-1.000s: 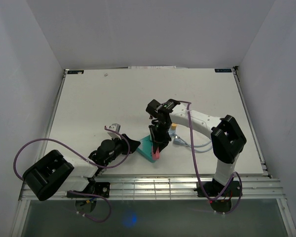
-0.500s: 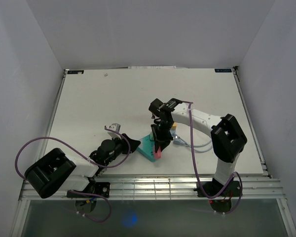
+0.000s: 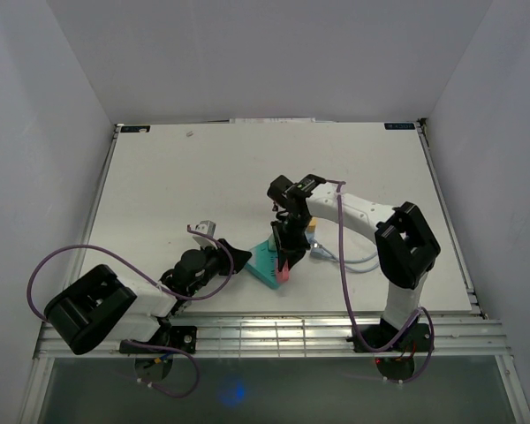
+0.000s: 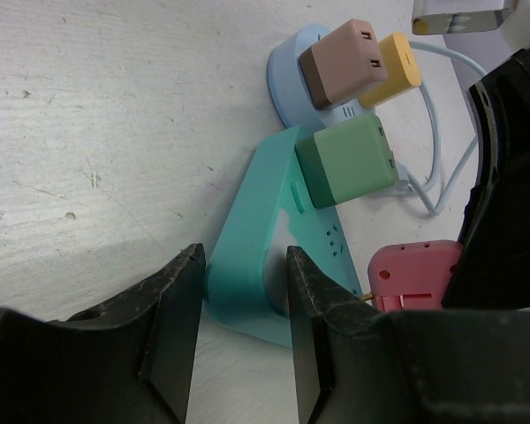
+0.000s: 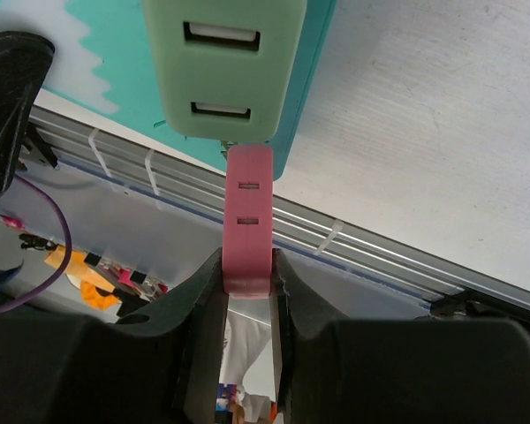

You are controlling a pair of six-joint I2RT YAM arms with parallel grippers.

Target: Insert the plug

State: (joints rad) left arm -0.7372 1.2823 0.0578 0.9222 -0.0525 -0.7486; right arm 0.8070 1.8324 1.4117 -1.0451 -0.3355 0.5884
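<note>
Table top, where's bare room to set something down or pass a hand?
Free: the far half of the table, between the back wall and the arms. Crowded: near centre, where the left hand and right hand meet at the teal power strip, pink plug and blue power strip.

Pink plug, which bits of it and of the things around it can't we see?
- Pink plug prongs: right wrist view, mostly behind the plug's own body; whether they touch a socket cannot be told.
- Pink plug's right part: left wrist view, behind the dark right arm.
- Teal power strip's near end: left wrist view, behind the left gripper's fingers.
- Socket holes: top external view, too small.
</note>
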